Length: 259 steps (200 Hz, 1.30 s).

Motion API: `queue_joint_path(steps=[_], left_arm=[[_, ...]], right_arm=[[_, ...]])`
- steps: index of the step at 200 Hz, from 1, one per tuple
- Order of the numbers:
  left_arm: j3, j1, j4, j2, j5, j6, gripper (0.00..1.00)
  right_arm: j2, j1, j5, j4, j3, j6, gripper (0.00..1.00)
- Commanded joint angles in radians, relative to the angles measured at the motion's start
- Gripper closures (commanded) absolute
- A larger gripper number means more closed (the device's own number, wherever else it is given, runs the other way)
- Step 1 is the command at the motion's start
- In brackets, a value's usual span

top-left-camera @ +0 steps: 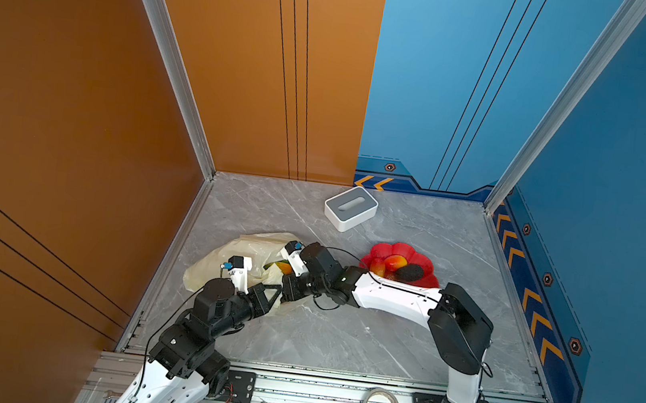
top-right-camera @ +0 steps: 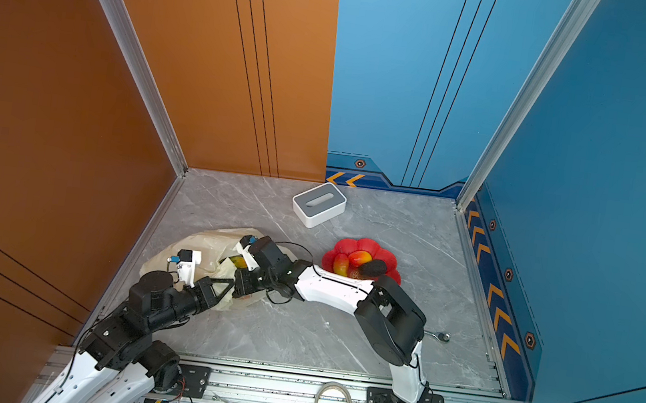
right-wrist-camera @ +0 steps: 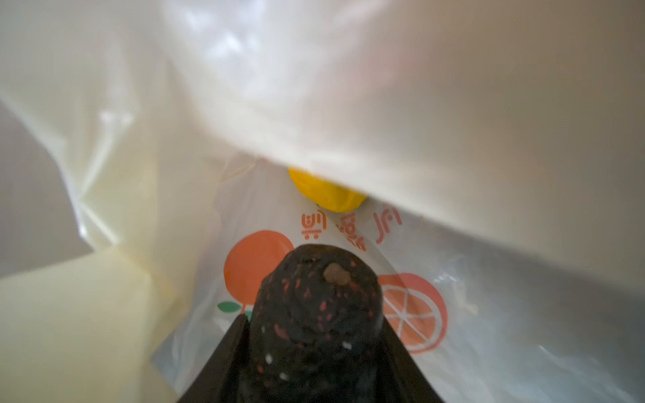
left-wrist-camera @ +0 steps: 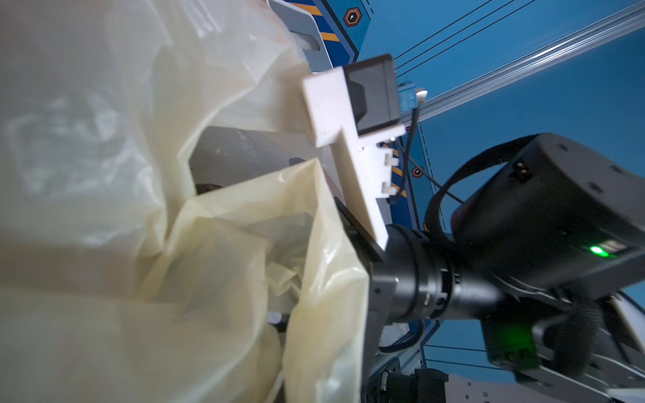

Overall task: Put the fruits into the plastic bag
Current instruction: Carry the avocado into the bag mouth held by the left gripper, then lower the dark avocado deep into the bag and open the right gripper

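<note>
Beyond the grey marble tabletop point(top-left-camera: 358, 341), orange wall point(top-left-camera: 226, 52) meets blue wall point(top-left-camera: 424, 77).

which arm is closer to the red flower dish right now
Right. The right arm passes over the near rim of the red dish; the left arm is off at the plastic bag, well apart from the dish.

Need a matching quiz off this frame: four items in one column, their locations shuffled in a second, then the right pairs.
Items
1. dark speckled fruit
2. yellow fruit
3. red-yellow mangoes
4. white-and-grey box

Locations
A. on the red dish
B. on the table, near the back wall
C. held by the right gripper, inside the plastic bag
D. deeper in the plastic bag, partly under a fold

Pairs: 1-C, 2-D, 3-A, 4-B
</note>
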Motion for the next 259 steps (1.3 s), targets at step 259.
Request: queue_joint_path(steps=[259], left_arm=[[-0.054,0.004,0.179,0.049,0.036,-0.04,1.0]], right_arm=[[0.447,0.049,-0.013,0.487,0.256,0.632,0.59]])
